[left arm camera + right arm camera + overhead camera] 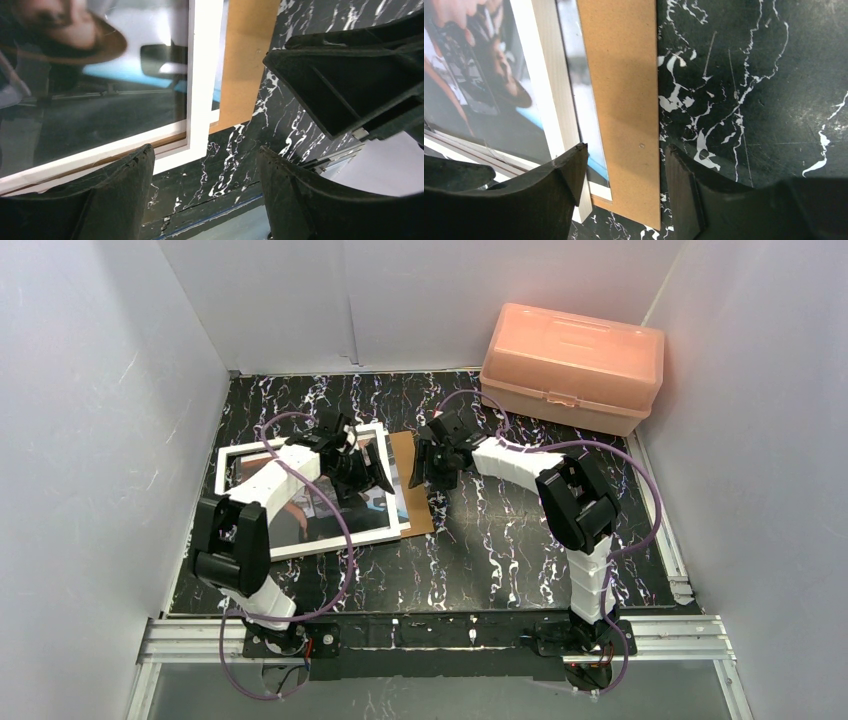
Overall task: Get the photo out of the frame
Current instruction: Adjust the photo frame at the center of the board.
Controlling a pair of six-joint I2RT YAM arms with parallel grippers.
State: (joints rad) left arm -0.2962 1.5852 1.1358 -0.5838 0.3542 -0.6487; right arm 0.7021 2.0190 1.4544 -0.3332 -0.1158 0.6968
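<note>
Left gripper (pixel 358 468) hangs over the right part of the frame (pixel 340 540), the right gripper (pixel 432 468) over the right edge of the brown board (pixel 416 510) beside it; a pink box (pixel 572 365) stands far right. From the left wrist, the fingers (pixel 125 195) are spread with nothing between them, above a corner of the frame, the photo (pixel 90 100) lying inside its white border. From the right wrist, the fingers (pixel 559 190) are spread too, over the board's edge on the table (pixel 749 100).
</note>
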